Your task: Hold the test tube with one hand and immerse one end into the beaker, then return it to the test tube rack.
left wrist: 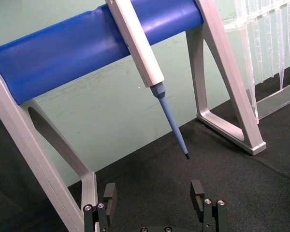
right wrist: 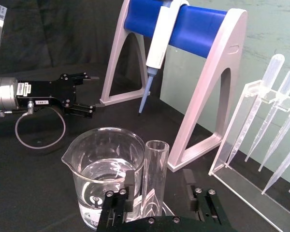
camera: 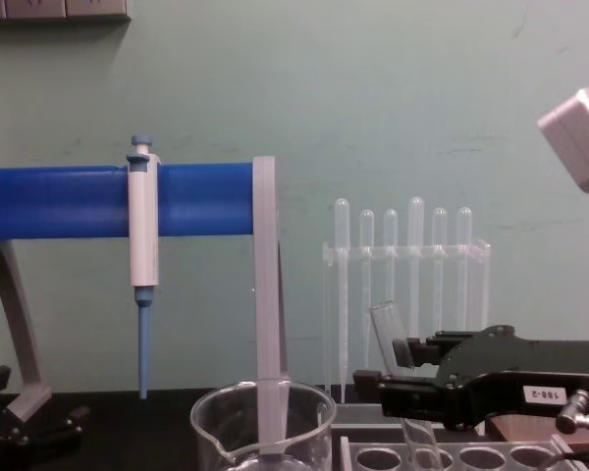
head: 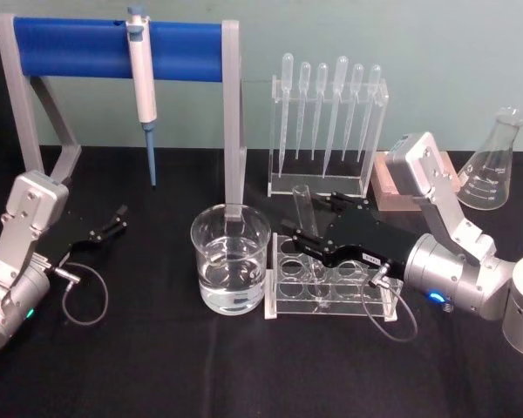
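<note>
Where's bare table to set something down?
Bare patch between the left claw and the beaker, and the front strip of the table before beaker and test tube rack. Crowded: right claw over the rack around the test tube, pipette rack right behind.

The right end effector (head: 303, 218) has little room. Its spread fingers straddle the test tube (head: 299, 198) above the test tube rack (head: 331, 292). The beaker (head: 230, 257) is just beside it at 9 o'clock and the pipette rack (head: 327, 131) is near at 12 o'clock. The stand (head: 234, 104) has a post right behind the beaker at 12 o'clock. Bare counter (head: 157, 366) lies open at 6 o'clock of beaker and rack. It is also open between the beaker and the left end effector (head: 118, 222), parked at 9 o'clock with its fingers apart.
</note>
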`<state>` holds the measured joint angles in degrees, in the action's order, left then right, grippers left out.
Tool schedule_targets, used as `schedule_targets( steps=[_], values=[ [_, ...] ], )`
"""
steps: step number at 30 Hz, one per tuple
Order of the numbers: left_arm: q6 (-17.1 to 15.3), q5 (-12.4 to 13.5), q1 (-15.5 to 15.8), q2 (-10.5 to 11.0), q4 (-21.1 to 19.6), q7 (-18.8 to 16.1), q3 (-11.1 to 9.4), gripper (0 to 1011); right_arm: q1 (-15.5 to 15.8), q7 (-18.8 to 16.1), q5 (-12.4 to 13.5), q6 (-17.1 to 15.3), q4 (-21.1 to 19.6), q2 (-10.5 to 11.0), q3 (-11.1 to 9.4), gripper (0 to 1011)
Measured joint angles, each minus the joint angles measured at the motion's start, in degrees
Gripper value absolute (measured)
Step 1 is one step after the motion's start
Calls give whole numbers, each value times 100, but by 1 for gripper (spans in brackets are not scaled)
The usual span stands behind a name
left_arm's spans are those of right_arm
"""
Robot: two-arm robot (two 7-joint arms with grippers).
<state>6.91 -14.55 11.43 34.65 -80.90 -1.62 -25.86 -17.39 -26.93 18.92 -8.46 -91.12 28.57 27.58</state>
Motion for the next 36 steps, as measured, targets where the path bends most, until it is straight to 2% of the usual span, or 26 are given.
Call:
schedule_targets(
  steps=[3, 4, 7, 8, 11, 14, 20, 26, 30, 36],
  values=[
    [0, 0, 0, 0, 0, 0, 0, 1000, 50, -6, 41, -42, -35, -2, -57, 536],
    [0, 0, 0, 0, 0, 0, 0, 1000, 63, -8, 54, -46, -39, -3, -68, 536],
    [0, 0, 0, 0, 0, 0, 0, 1000, 113, -19, 114, -47, -54, -11, -110, 405],
    [0, 0, 0, 0, 0, 0, 0, 1000, 124, -22, 130, -47, -57, -15, -118, 405],
    [0, 0, 0, 0, 0, 0, 0, 1000, 166, -24, 170, -38, -85, -19, -145, 282],
    [0, 0, 0, 0, 0, 0, 0, 1000, 208, -23, 191, -16, -152, -15, -176, 225],
    [0, 0, 0, 0, 0, 0, 0, 1000, 391, 56, 337, 131, -496, 16, -361, 224],
    [0, 0, 0, 0, 0, 0, 0, 1000, 668, 191, 697, 405, -909, -25, -695, 224],
    [0, 0, 0, 0, 0, 0, 0, 1000, 742, 273, 790, 460, -1064, -34, -788, 224],
    [0, 0, 0, 0, 0, 0, 0, 1000, 761, 345, 809, 464, -1140, -38, -813, 224]
  ],
)
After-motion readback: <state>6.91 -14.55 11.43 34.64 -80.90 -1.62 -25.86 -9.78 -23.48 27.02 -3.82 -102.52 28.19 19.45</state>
